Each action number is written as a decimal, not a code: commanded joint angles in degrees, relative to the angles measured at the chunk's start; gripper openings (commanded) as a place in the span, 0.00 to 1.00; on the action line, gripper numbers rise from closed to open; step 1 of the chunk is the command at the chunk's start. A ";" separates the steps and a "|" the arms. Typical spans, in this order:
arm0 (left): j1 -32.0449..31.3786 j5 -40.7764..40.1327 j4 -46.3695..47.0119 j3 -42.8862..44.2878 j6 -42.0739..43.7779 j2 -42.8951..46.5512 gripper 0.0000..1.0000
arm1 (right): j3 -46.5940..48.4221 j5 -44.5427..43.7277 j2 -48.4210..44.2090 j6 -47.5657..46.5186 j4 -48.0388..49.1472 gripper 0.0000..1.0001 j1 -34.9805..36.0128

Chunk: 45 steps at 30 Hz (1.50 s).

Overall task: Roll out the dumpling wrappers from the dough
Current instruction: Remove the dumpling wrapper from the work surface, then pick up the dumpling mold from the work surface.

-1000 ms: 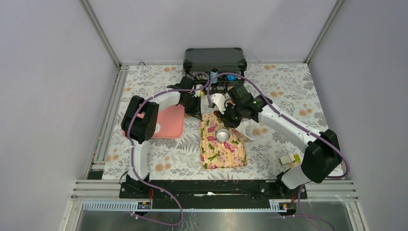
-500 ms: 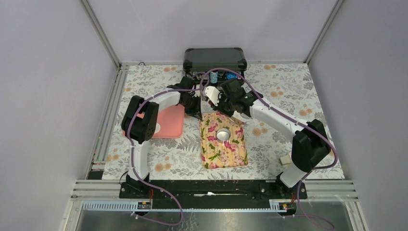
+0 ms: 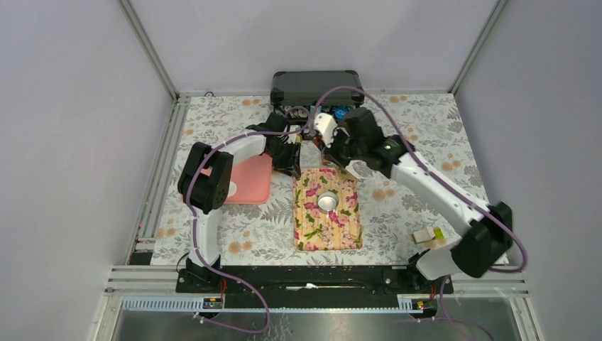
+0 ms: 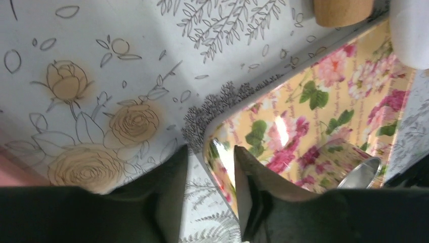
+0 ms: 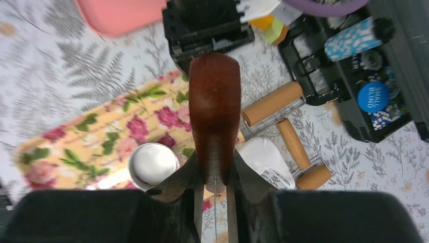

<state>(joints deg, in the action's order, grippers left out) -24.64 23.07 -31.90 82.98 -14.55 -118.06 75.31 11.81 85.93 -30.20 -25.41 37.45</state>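
The dough, one white lump, is lying on the counter at the far corner of the floral tray, just right of the right fingers. These are clamping a dark wooden handle that is pointing lengthwise away from them. The left fingers are standing narrowly apart astride the tray's rim, holding nothing. The right arm is moving.

The far middle of the table is crowded: a black case, wooden rollers and both wrists are packed just beyond the floral tray. The tray's middle is blocked by a silver tin, and its far edge is overhung by the brown wooden handle clamped in the right pincer. Open passage is offered at the near left, and between the tray and a small block.
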 commanded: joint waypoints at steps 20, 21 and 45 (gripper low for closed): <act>-13.53 1.34 -8.46 6.36 11.66 8.26 0.76 | -21.68 13.34 -25.04 29.85 30.85 0.00 -24.65; -14.21 1.27 -8.85 6.78 11.71 7.05 0.74 | -21.96 12.36 -25.68 29.84 31.05 0.00 -24.93; -16.30 1.68 -10.05 8.07 9.87 0.45 0.05 | -23.67 9.92 -29.86 27.91 31.02 0.00 -26.36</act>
<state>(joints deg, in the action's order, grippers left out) -41.50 23.88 -42.96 88.90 -4.34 -117.78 51.20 21.93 57.01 -1.87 2.07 11.38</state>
